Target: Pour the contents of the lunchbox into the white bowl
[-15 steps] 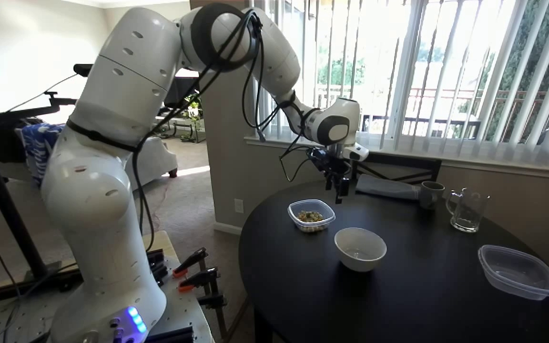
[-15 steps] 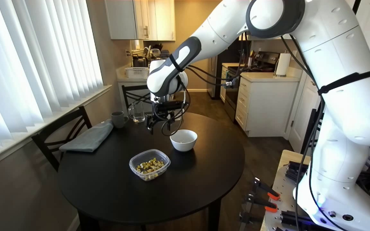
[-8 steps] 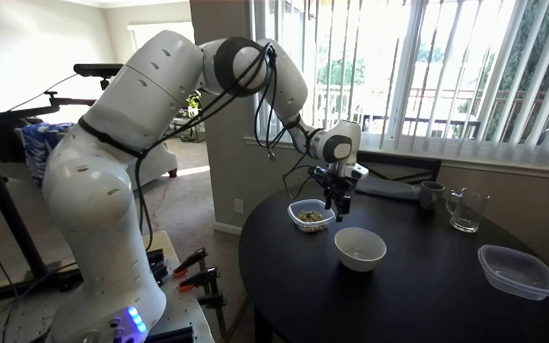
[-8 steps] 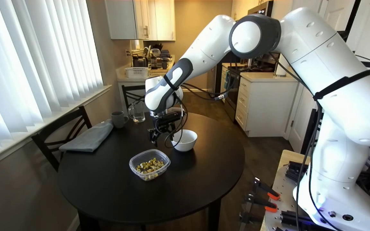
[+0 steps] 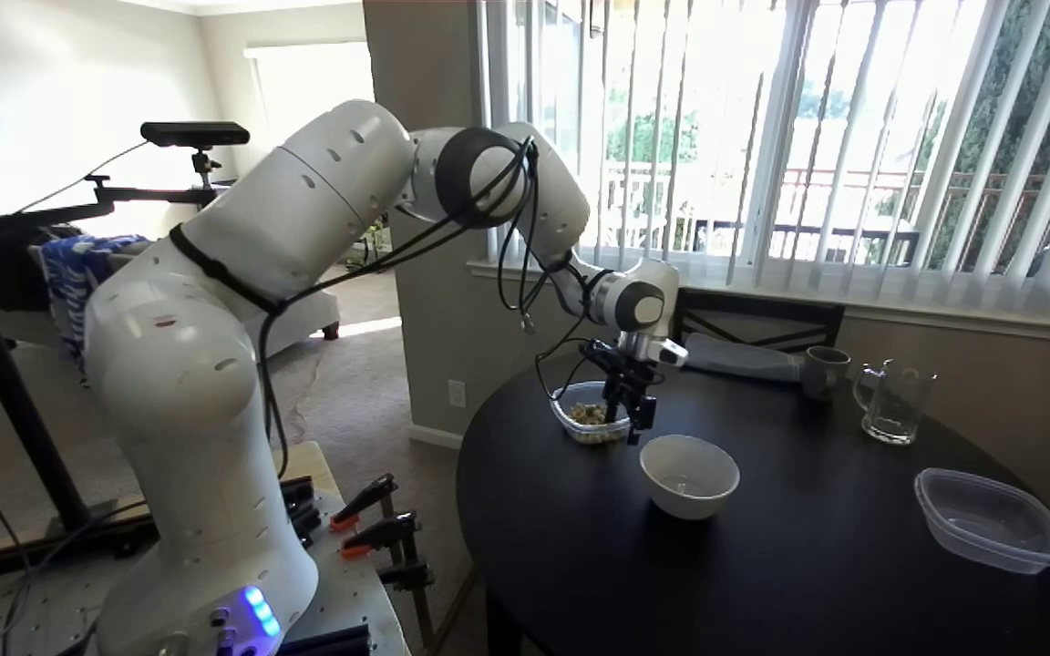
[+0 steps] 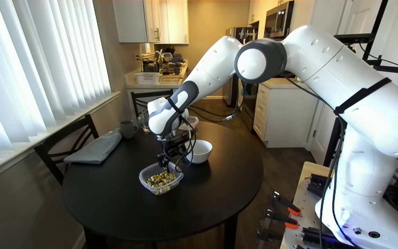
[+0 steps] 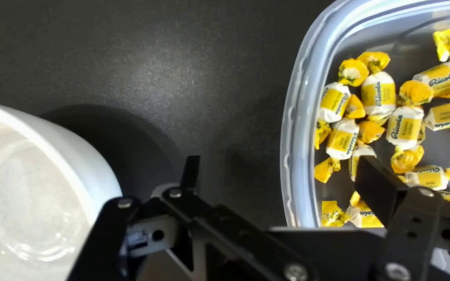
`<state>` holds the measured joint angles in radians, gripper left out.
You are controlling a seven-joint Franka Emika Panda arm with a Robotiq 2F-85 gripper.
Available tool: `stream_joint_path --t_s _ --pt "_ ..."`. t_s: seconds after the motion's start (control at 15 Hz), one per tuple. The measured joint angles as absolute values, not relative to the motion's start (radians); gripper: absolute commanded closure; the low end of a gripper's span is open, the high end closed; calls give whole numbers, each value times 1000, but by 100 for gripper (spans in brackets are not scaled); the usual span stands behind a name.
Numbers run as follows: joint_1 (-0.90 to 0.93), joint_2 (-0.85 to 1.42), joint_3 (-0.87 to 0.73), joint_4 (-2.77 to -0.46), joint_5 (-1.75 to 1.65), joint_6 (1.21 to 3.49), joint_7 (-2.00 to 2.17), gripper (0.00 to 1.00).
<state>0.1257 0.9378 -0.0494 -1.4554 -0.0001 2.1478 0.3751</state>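
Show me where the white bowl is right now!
The white bowl is on the black table, at the wrist view's left edge, with the lunchbox across a gap to its right.

You have the gripper [image 7: 283, 179] spread across the rim of the lunchbox [image 7: 297, 128]: one finger over the wrapped candies [image 7: 379, 93], the other over dark table [image 7: 193, 70], beside the white bowl [image 7: 88, 162].
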Motion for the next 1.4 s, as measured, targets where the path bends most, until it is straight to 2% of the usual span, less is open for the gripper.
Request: stream_joint_path --t_s 0.67,1.0,1.07,1.4 --pt "150 986 -54 -1385 -21 2124 375 93" --pt "150 977 -55 -1381 -21 2126 373 100" --pt "150 973 -55 -1381 -21 2126 373 96" --pt "160 932 -56 -1406 -21 2161 373 96"
